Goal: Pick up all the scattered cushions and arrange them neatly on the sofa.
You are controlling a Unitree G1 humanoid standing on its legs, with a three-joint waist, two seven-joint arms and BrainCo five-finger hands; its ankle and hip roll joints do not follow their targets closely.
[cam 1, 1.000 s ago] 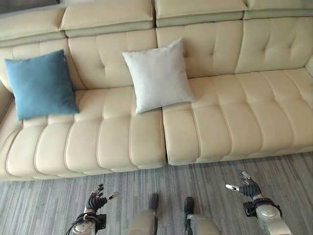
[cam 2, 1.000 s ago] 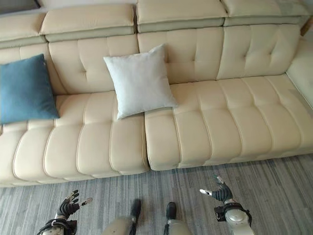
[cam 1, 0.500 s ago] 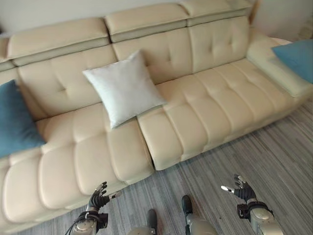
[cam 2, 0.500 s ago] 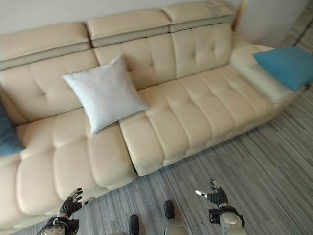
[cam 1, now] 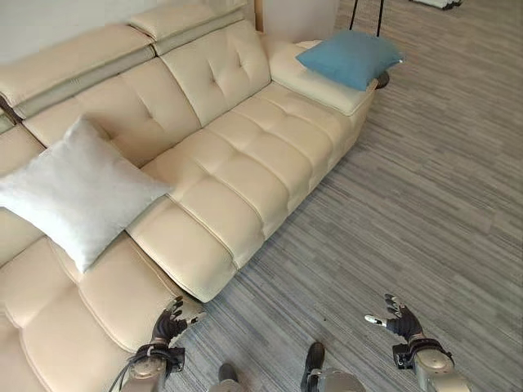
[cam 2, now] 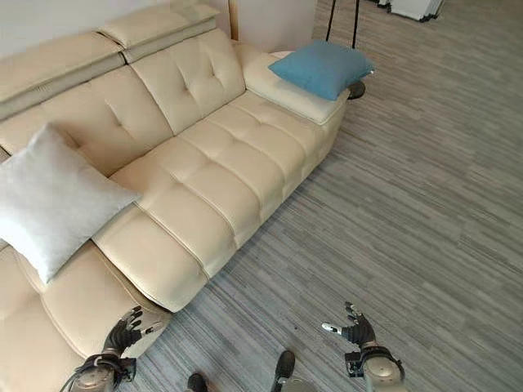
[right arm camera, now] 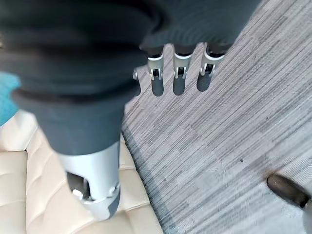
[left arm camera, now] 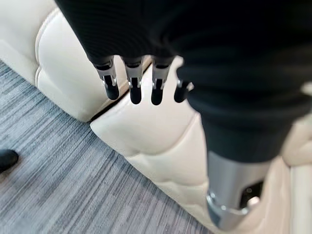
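A cream leather sofa runs from the lower left to the upper middle. A light grey cushion leans against its backrest at the left. A blue cushion lies on the armrest at the sofa's far right end. My left hand hangs low by the sofa's front edge, open and holding nothing; its fingers point at the seat's corner. My right hand is open over the floor, far from both cushions, with its fingers spread and nothing in them.
Grey striped flooring stretches to the right of the sofa. A dark stand with a round base sits just behind the armrest that bears the blue cushion. A white object lies at the far top right.
The camera has swung to the right: the sofa now runs diagonally and the blue cushion on the armrest is fully in view. Both hands keep the same open pose.
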